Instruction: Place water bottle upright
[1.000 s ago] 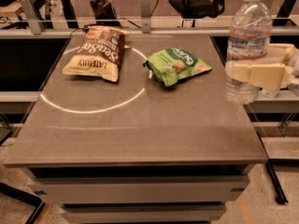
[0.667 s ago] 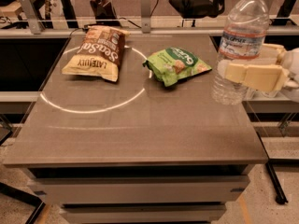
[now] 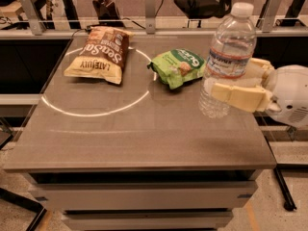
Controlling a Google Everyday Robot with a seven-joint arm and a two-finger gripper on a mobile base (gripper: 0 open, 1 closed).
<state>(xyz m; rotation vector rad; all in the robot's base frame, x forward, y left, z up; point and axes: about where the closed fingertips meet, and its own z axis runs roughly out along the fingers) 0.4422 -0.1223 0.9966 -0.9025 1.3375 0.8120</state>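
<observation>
At right, end effector (image 3: 232, 79) grips water bottle (image 3: 232, 42); bag (image 3: 98, 54) reads "LATE JULY".

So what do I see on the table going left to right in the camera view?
Brown and cream crinkly chip bag → green snack bag → clear ribbed plastic water bottle with a white cap, clamped by the cream two-finger gripper, which reaches in from the right edge.

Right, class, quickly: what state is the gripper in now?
Gripper: closed on the water bottle, at the table's right side.
</observation>
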